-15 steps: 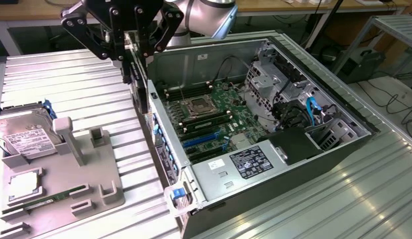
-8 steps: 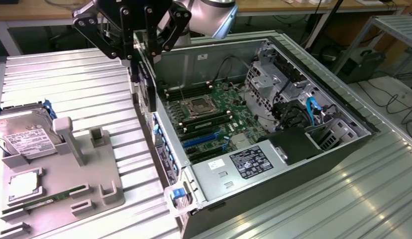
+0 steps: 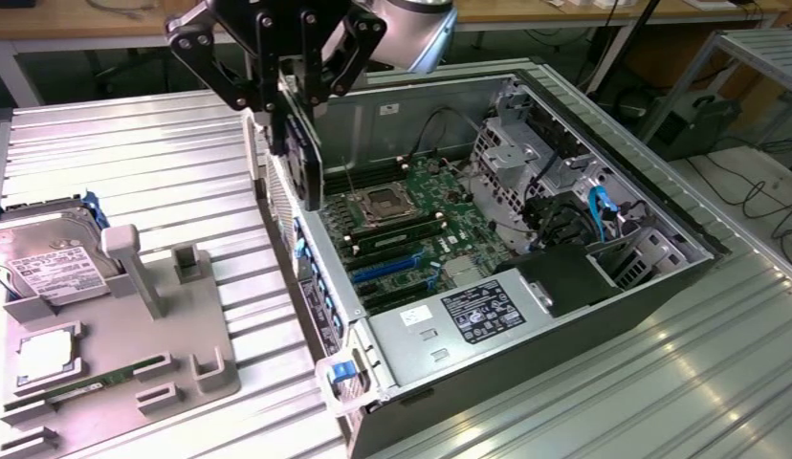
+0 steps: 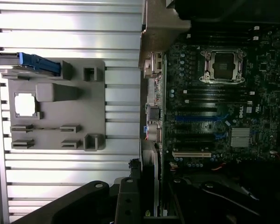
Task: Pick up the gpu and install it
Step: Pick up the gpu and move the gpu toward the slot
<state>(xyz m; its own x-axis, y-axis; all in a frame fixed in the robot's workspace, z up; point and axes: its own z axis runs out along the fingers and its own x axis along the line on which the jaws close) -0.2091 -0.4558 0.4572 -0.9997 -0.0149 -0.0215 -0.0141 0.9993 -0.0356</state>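
The pincer point(image 3: 297, 100) is clenched on the upper edge of the gpu point(image 3: 304, 167), a sound hold for a card likely light, stiff and fragile.

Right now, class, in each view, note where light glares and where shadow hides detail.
Exterior view: light glares off the ribbed metal table at that view's lower right; the computer case interior lies in shade, the held gpu a dark shape. Wrist view: the table washes out white beside a dim motherboard.
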